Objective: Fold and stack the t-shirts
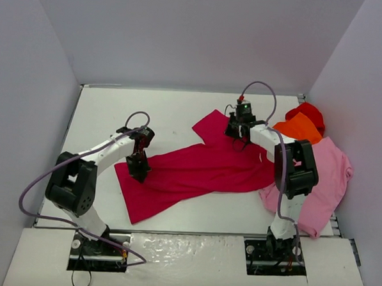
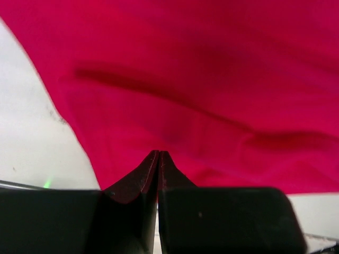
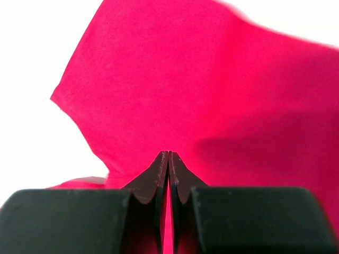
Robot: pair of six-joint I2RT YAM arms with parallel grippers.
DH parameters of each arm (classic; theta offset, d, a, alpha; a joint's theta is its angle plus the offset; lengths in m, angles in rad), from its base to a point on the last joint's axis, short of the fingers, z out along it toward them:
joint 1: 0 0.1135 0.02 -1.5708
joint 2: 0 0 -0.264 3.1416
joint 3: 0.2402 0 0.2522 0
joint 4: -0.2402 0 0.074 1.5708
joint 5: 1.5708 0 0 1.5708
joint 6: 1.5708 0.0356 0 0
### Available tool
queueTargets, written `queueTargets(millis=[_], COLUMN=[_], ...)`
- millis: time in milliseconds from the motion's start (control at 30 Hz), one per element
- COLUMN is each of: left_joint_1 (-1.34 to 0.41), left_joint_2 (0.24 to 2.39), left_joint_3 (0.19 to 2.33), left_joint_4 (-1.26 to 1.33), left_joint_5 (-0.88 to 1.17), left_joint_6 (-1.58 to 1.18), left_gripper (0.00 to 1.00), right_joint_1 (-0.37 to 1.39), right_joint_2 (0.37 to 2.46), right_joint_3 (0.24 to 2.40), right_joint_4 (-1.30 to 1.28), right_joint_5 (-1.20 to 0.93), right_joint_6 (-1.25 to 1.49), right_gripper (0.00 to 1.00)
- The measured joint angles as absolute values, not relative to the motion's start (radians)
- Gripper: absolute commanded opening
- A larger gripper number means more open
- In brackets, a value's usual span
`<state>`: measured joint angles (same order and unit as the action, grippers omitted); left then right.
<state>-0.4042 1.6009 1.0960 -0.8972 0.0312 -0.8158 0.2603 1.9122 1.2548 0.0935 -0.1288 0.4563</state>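
Observation:
A crimson t-shirt [image 1: 202,169] lies spread slantwise across the middle of the white table [image 1: 115,113]. My left gripper [image 1: 139,172] is down at the shirt's left edge. In the left wrist view the left gripper [image 2: 159,152] is shut, and the crimson cloth [image 2: 212,79] runs right up to its tips. My right gripper [image 1: 238,131] is at the shirt's upper part by a sleeve. Seen from the right wrist, the right gripper [image 3: 169,153] is shut with crimson cloth [image 3: 212,95] at its tips and red showing behind the slit.
A light pink t-shirt [image 1: 324,175] lies spread at the right edge, partly under the right arm. An orange t-shirt [image 1: 299,128] and a bright red t-shirt [image 1: 308,112] are bunched at the back right. White walls enclose the table on three sides.

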Motion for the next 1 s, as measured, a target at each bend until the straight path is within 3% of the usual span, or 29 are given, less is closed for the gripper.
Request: queueTargets(millis=[333,667,1000], left_joint_1=[-0.402,-0.393,-0.317], left_joint_2=[1.862,2.024,2.188], left_joint_3=[1.383,1.475,1.731], left_joint_4=[-0.832,-0.814,-0.978], left_joint_5=[0.006,0.048,0.098], left_joint_6=[-0.791,-0.772,-0.732], left_gripper=[0.0,0.0,0.0], right_joint_1=[0.402,0.414,0.414], right_joint_2=[2.021,2.082,2.268], right_joint_3=[1.335,1.377,1.626], right_joint_4=[0.024,0.019,0.064], right_joint_5=[-0.192,-0.227,-0.264], right_joint_6=[0.448,0.441,0.392], right_gripper=[0.0,0.0,0.0])
